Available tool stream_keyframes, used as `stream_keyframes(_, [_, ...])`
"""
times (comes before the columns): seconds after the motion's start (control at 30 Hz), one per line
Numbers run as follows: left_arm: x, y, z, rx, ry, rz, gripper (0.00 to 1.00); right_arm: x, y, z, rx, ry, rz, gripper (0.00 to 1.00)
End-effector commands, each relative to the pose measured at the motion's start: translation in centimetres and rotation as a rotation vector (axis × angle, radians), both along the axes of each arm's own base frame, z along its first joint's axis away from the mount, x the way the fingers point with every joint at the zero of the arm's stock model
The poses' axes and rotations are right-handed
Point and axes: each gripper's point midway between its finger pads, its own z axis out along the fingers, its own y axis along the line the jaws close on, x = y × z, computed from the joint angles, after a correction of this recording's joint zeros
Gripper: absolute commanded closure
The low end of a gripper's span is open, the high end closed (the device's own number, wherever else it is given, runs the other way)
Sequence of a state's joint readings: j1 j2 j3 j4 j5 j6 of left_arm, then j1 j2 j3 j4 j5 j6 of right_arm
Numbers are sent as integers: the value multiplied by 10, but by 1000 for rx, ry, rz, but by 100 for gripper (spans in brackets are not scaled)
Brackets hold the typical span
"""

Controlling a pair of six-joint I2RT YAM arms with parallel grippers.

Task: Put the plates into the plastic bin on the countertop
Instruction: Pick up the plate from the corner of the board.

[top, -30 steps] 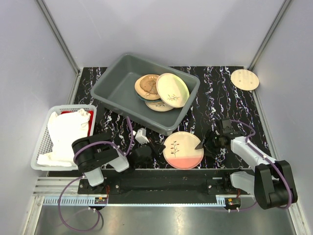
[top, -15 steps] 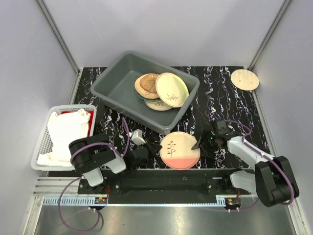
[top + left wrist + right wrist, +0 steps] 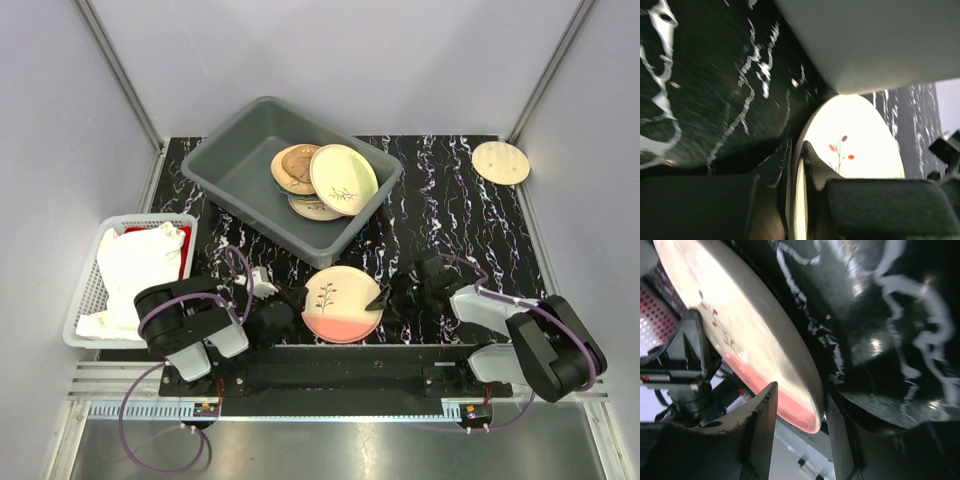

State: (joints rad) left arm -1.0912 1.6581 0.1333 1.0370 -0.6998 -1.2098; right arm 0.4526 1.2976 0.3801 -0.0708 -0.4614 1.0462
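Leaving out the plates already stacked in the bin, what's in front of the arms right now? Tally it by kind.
grey bin: 1
pink-and-cream plate: 1
round tan disc: 1
white basket: 1
white cloth, in the basket: 1
Total: 5

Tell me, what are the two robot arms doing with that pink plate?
Both arms are on the cream-and-pink plate, just in front of the grey bin. The left gripper pinches its left rim; the right gripper straddles the opposite rim. Several plates already lie in the bin.
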Motion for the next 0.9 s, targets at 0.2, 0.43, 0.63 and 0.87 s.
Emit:
stream_keyframes(0.2, [-92, -44, -53, 22, 337, -429, 99, 33, 41, 2, 135, -232, -52, 55])
stream_keyframes(0.43, [-92, -34, -50, 8, 329, -401, 91, 31, 23, 5, 38, -244, -86, 81])
stream_keyframes(0.63, [-90, -32, -38, 32, 298, -412, 43, 25, -8, 41, -60, -334, -144, 100])
stream_keyframes(0.87, [-80, -24, -10, 79, 229, -387, 21, 22, -32, 95, -61, -497, -210, 100])
